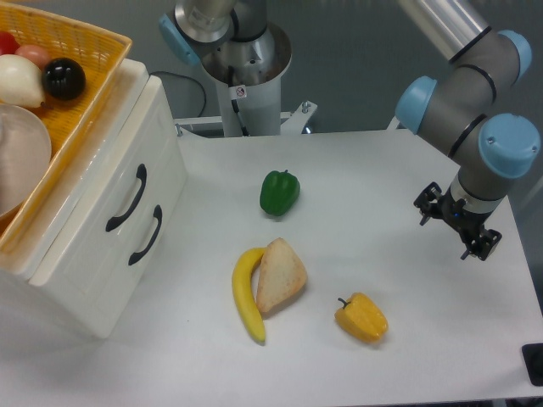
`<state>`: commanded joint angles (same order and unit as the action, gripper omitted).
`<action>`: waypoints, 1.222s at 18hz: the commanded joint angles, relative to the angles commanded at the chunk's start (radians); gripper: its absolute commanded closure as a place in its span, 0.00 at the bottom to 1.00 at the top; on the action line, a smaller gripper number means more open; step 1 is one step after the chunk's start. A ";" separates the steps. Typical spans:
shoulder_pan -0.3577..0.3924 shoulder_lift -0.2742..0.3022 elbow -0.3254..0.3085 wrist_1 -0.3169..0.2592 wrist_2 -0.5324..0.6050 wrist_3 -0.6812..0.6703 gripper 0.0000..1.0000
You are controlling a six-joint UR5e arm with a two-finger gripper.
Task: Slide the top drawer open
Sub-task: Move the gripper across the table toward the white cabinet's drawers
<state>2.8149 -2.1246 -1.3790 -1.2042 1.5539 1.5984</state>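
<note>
Glossy white top drawer (119, 182) with curved black handle sits shut; hand (456, 229) far right, grip state unclear.

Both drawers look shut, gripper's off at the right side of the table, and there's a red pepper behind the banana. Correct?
Not quite: the pepper behind the banana is green, not red, as the camera view shows. Both the top drawer and lower drawer are shut, and the gripper is at the right.
</note>
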 joint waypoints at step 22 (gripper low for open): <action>-0.107 0.227 -0.114 -0.168 -0.240 -0.480 0.00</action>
<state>2.7075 -1.8977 -1.4926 -1.3726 1.3136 1.1187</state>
